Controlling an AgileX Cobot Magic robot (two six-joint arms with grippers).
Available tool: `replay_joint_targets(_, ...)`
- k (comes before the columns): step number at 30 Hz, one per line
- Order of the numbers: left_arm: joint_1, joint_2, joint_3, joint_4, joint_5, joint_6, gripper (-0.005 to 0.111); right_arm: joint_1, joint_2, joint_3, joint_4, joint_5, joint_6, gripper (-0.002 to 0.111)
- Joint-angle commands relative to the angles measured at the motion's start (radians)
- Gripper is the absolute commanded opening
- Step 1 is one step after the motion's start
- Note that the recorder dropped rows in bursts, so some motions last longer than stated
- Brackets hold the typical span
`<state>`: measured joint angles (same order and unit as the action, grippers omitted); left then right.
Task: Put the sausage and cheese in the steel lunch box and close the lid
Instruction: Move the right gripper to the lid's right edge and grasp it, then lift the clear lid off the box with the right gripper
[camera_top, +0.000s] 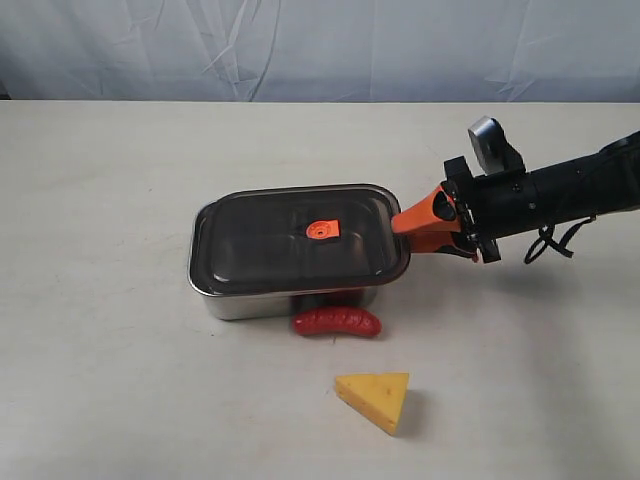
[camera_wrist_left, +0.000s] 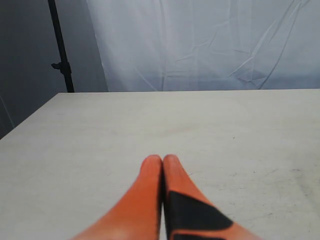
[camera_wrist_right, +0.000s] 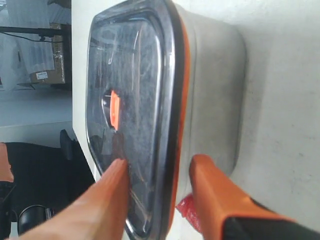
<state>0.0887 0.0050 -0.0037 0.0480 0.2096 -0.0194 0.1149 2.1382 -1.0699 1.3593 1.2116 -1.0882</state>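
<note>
1. Cheese lies nearest the exterior camera, on the bare table, apart from the box and in no container.
2. Sausage lies on the table just beside the near wall of the steel lunch box. It is outside the box and its red reflects in the steel.
3. Lid lies on top of the lunch box with its orange tab facing up. It looks slightly skewed, overhanging at the end towards the right arm.
4. Box contents: cannot tell through the dark lid. No divider or compartments can be made out.
5. Right gripper is at the lid's right end. In the wrist view its fingers are apart and straddle the lid's rim: one finger is over the lid's top, the other is on the box-wall side, with a gap to the orange seal. It is not clamped on anything.
6. Left gripper has its fingers pressed together with nothing between them, well above bare table.
</note>
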Motion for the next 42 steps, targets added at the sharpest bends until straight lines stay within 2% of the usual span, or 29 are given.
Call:
replay_joint_targets(1,-0.002,-0.005,0.004,-0.001,-0.006,0.001,0.0,0.008,0.0,-0.004,0.008,0.009,-0.012,0.05)
replay_joint_targets(10,-0.002,-0.005,0.004,-0.001,-0.006,0.001,0.0,0.038,0.0,-0.004,0.006,0.009,-0.012,0.05)
replay_joint_targets(13,-0.002,-0.005,0.004,-0.001,-0.006,0.001,0.0,0.038,0.0,-0.004,0.006,0.009,-0.012,0.046)
replay_joint_targets(16,-0.002,-0.005,0.004,-0.001,-0.006,0.001,0.0,0.038,0.0,-0.004,0.006,0.009,-0.012,0.036)
replay_joint_targets(23,-0.002,-0.005,0.004,-0.001,-0.006,0.001,0.0,0.038,0.0,-0.004,-0.006,0.009,0.011,-0.001)
replay_joint_targets(42,-0.002,-0.005,0.004,-0.001,-0.006,0.001,0.0,0.037,-0.102,-0.016,0.073,0.009,0.025,-0.001)
